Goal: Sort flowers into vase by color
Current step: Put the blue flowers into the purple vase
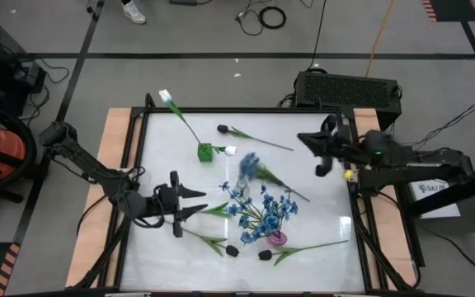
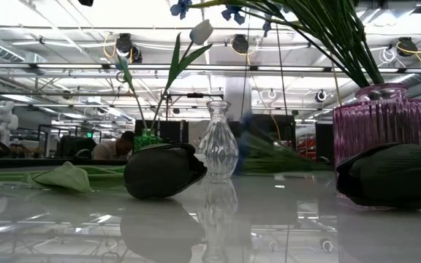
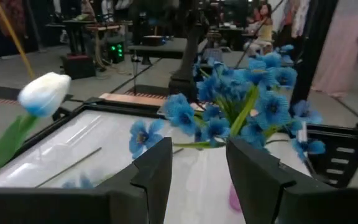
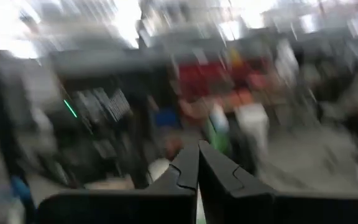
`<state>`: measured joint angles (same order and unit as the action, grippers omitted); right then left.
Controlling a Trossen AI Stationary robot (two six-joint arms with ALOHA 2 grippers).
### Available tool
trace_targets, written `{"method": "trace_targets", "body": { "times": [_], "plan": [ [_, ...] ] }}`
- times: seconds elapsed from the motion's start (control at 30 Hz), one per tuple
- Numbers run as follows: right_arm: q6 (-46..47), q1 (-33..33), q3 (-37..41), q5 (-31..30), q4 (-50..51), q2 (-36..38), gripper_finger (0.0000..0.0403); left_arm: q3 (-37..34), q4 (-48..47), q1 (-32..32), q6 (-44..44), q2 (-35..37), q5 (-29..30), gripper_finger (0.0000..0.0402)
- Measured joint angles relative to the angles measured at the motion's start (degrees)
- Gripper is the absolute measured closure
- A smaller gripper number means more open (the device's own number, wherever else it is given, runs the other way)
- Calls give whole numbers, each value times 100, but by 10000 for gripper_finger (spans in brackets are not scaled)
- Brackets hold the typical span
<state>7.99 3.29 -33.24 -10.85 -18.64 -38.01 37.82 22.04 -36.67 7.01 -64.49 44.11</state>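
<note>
Blue sprays [image 1: 262, 210] stand in a pink vase [image 1: 277, 238], which also shows in the low view [image 2: 386, 131]. Two white tulips [image 1: 165, 96] stand in a small green vase [image 1: 206, 151]. Black tulip buds [image 1: 232, 249] [image 1: 264, 255] [image 1: 223, 129] lie flat on the table on their stems. One more blue spray [image 1: 250, 165] lies beside a clear glass vase [image 2: 218, 139]. My left gripper [image 1: 195, 203] [image 3: 197, 168] is open, left of the blue bunch [image 3: 247, 106] and pointing at it. My right gripper [image 1: 302, 139] [image 4: 197, 165] is shut, near the stem end [image 1: 289, 148] of the far black tulip. My right gripper has its fingers [image 4: 182, 171] closed together, level, pointing toward the table's left. A thin green sliver [image 4: 197, 208] shows between them in the blurred right wrist view. I cannot tell whether that is a stem or whether the gripper touches any flower.
The white table top has a dark frame [image 1: 143, 165] and wooden side strips [image 1: 110, 165]. A loose green leaf [image 2: 64, 177] lies on the near left. A black box [image 1: 349, 89] sits behind the far edge. Bare table shows at the far right [image 1: 320, 214].
</note>
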Motion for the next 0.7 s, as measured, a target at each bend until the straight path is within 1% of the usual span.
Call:
{"method": "trace_targets", "body": {
  "times": [0.1, 0.17, 0.3, 0.37, 0.47, 0.57, 0.63, 0.7],
  "plan": [
    [397, 2, 1, -392, 1161, -50, 402, 0, -43, -31, 8, 0, -60, 242],
    [703, 2, 1, -540, 1924, -89, 402, 0, -69, -37, 10, 0, -64, 242],
    [1206, -4, 1, -537, 3418, -283, 401, 0, -70, -37, 7, 0, -65, 242],
    [1467, -16, 12, -522, 3940, -495, 395, 0, -70, -37, 8, 0, -67, 242],
    [1619, -118, 240, -197, 4090, -914, 374, 0, -70, -37, 10, 0, -78, 242],
    [1700, -251, 590, 144, 3715, -1368, 345, 0, -69, -37, 102, 0, -81, 242],
    [1783, -357, 838, 188, 3426, -1628, 323, 0, -70, -46, 165, 0, -154, 242],
    [1810, -441, 1093, 192, 2933, -1873, 302, 0, -67, -61, 168, 0, -240, 242]
  ]
}}
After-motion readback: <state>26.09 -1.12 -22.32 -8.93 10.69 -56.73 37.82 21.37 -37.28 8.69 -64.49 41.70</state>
